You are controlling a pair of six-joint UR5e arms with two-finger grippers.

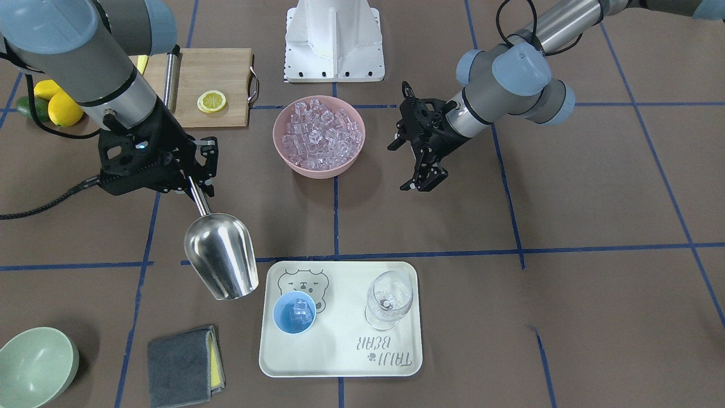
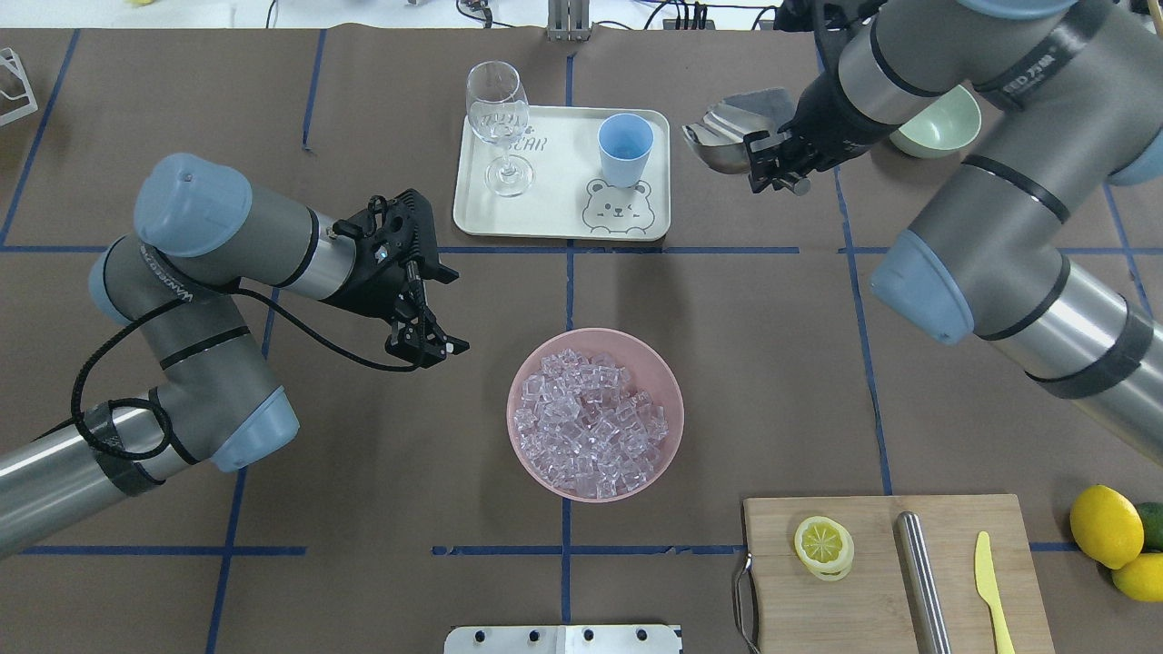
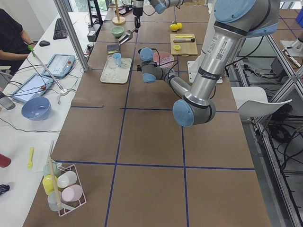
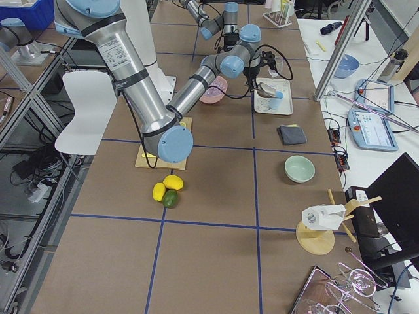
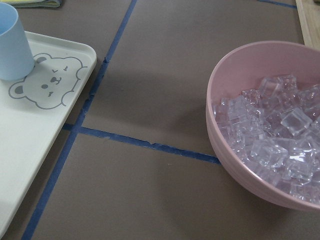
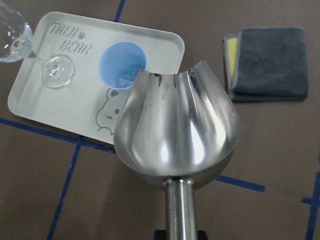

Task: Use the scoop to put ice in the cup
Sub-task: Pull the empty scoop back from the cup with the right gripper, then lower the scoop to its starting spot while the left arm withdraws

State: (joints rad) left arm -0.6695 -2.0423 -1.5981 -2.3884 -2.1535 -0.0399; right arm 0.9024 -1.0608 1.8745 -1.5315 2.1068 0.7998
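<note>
Right gripper: I see it clamped on the scoop's thin rod handle, short of the far edge of the surface from the robot's base.
Scoop: it hangs tilted in the air with its mouth pointing away from the robot. The front-facing view puts it just beside the tray's edge on the cup's side, off to the side of the cup rather than over it. In my right wrist view its lip overlaps the cup's rim.
Cup: it stands upright on the tray, touching the printed bear, on the side nearest the scoop.
Ice in the cup: I can make out a few clear cubes at the bottom.
Ice in the bowl: a full heap fills the pink bowl, which sits mid-surface between the two arms, well apart from the tray.
Left gripper: its fingers are spread wide with nothing between them. It hovers beside the pink bowl on the robot's left, near the bowl but not touching it.
Stemmed glass: it stands upright on the same tray, apart from the cup.
Grey cloth: it lies folded on the surface near the scoop, with a yellow edge showing.
Green bowl: it sits beyond the cloth, near the surface's far edge.
Cutting board: it lies near the robot's base on its right side and carries a lemon slice.
</note>
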